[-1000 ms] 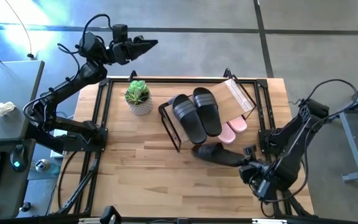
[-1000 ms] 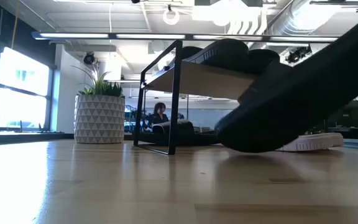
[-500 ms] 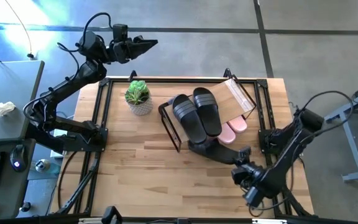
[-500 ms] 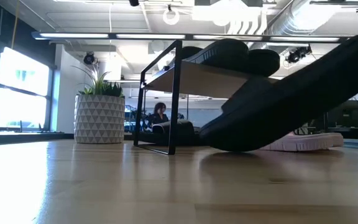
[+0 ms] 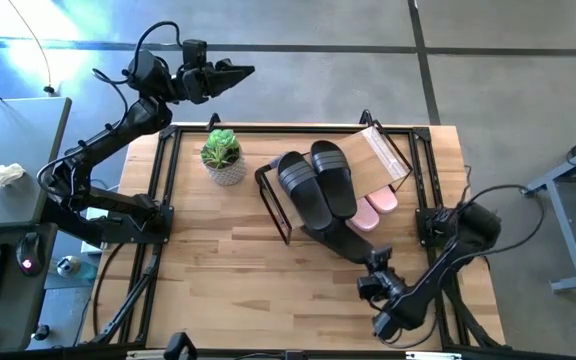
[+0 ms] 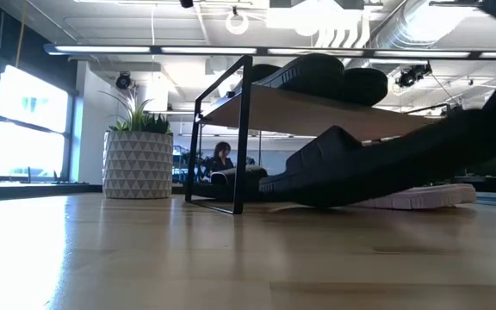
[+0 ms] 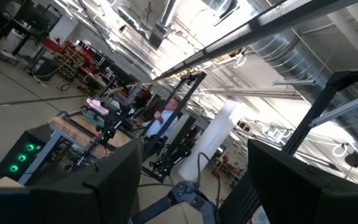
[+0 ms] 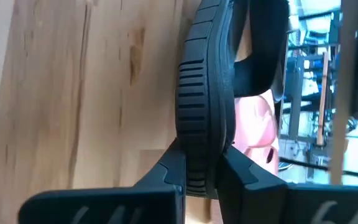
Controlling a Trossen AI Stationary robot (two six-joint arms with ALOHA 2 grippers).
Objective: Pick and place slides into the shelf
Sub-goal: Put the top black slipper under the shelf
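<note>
The light butcher-block wooden bench is seen from above, framed by thin black rails. Near its centre stands the small shoe shelf of thin black metal with a light wood board, tipped up toward two o'clock. On that board a pair of black ribbed-strap slides is laid side by side, and two pale pink slides are seen below it at the shelf's four o'clock edge. A white patterned pot with a green plant stands at the shelf's nine o'clock, apart from it.

The left arm is raised beyond the bench's eleven o'clock corner, its left hand spread wide and empty.

At about five o'clock from the shelf the right hand is clenched on the sole edge of a third black slide, which is stretched low over the bench with its toe reaching under the shelf, just beside the pink pair.
</note>
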